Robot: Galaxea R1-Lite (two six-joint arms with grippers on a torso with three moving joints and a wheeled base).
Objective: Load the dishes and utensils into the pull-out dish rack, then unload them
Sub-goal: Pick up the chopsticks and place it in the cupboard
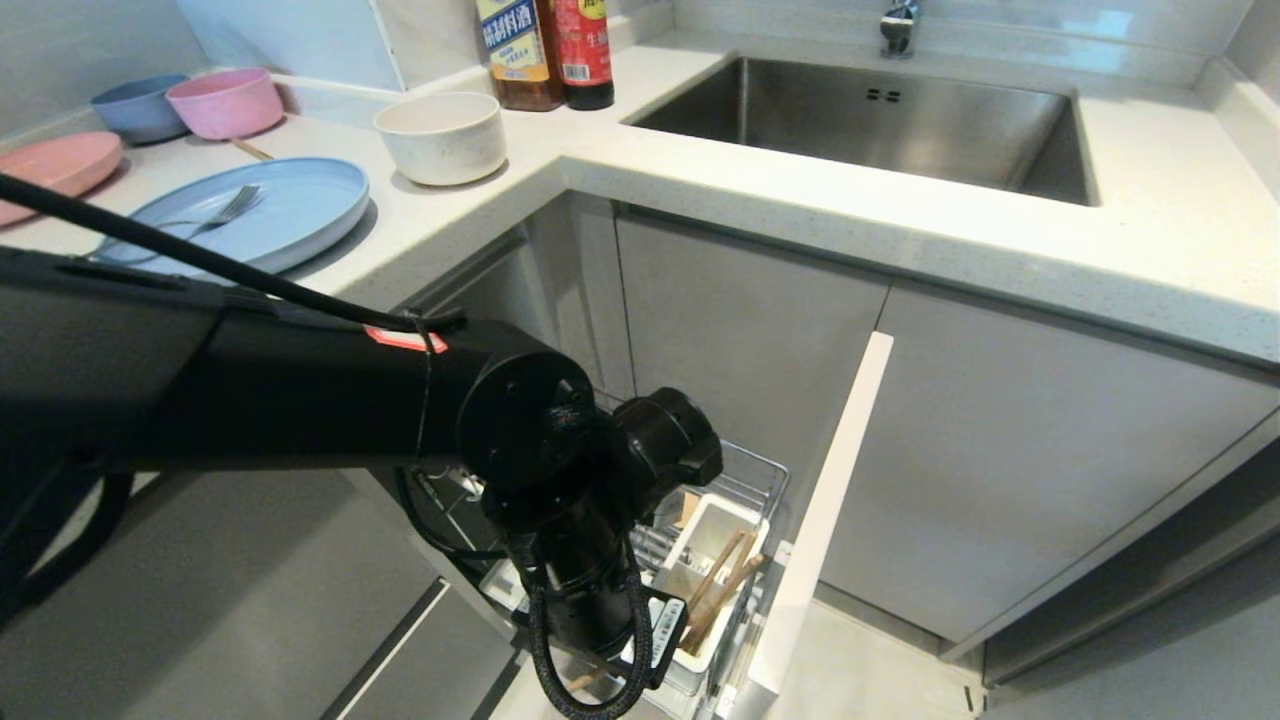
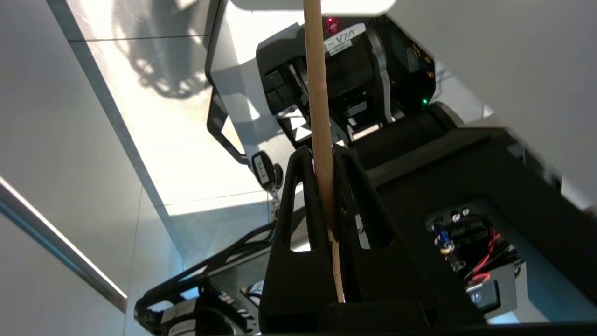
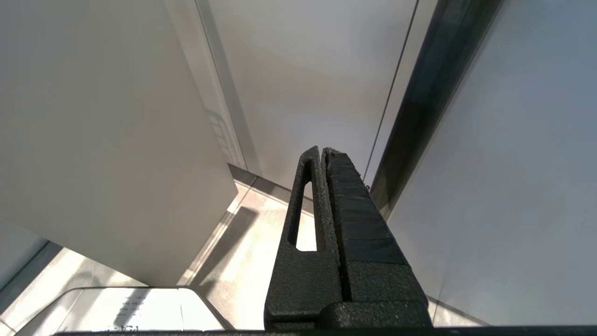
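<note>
Two robot arms belong to this scene, though only the left arm point(image 1: 300, 400) shows from the head camera, a thick black limb crossing from the left edge toward the centre and bending down to the open dish rack point(image 1: 750, 480).

A pale stone counter point(image 1: 800, 200) wraps the corner, with a steel sink point(image 1: 870, 120) set into its far right stretch and grey cabinet doors below.

The chrome wire rack is pulled out low in the near centre, its narrow pale front panel point(image 1: 830, 500) standing at its right side.

On the counter's left part lies a wide pale blue plate point(image 1: 290, 210) with a grey fork point(image 1: 215, 215) resting in it. A cream bowl point(image 1: 442, 137) stands just right of and beyond the plate. A pink plate point(image 1: 55, 165), a small blue bowl point(image 1: 140, 108) and a small pink bowl point(image 1: 225, 102) sit at the far left. Two sauce bottles point(image 1: 545, 50) stand behind the cream bowl.

Inside the rack a white utensil cup point(image 1: 715, 540) holds wooden chopsticks point(image 1: 725, 580) leaning at an angle.

From the left wrist camera, the left gripper point(image 2: 322, 154) is clamped on a single wooden chopstick point(image 2: 319, 93), which runs straight out past its fingertips.

From the right wrist camera, the right gripper point(image 3: 322, 151) is pressed closed on nothing, near the floor between cabinet panels.
</note>
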